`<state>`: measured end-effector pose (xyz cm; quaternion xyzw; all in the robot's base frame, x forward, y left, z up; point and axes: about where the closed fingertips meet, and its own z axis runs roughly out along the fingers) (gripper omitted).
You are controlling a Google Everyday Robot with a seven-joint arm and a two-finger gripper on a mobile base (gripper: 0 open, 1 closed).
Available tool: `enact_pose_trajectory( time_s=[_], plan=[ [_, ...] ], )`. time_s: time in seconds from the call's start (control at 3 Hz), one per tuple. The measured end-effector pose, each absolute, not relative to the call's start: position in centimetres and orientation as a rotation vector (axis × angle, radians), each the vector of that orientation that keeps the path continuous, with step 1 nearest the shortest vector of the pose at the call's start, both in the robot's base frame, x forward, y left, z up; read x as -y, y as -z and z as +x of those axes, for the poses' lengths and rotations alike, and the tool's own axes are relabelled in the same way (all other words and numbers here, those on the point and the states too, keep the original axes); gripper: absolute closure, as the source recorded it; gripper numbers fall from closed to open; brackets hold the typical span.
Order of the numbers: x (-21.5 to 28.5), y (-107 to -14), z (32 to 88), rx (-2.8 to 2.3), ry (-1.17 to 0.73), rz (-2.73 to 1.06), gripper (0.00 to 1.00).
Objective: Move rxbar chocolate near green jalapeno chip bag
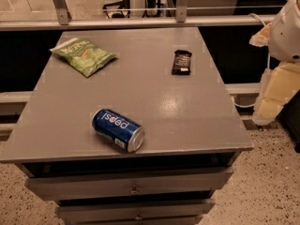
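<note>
The rxbar chocolate is a small dark flat bar lying on the grey cabinet top, towards the back right. The green jalapeno chip bag is a crinkled light-green bag lying at the back left of the same top. The two are well apart, with bare surface between them. My gripper shows as pale blocks below the white arm at the right edge of the view. It is off the cabinet's right side, away from the bar, and holds nothing that I can see.
A blue Pepsi can lies on its side near the front edge, left of centre. Drawers run below the top. A rail and glass partition stand behind the cabinet. Speckled floor lies to the right.
</note>
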<state>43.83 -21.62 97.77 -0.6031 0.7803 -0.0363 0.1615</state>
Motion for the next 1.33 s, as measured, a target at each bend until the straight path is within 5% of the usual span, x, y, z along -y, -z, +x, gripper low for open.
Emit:
enact_pose_trajectory(
  time_s=[0.67, 1.33],
  plan=[
    [20.9, -98.1, 46.3, -2.139, 0.071, -1.662, 0.00],
    [19.4, -96.0, 57.3, -2.008, -0.195, -1.428, 0.00]
  ],
)
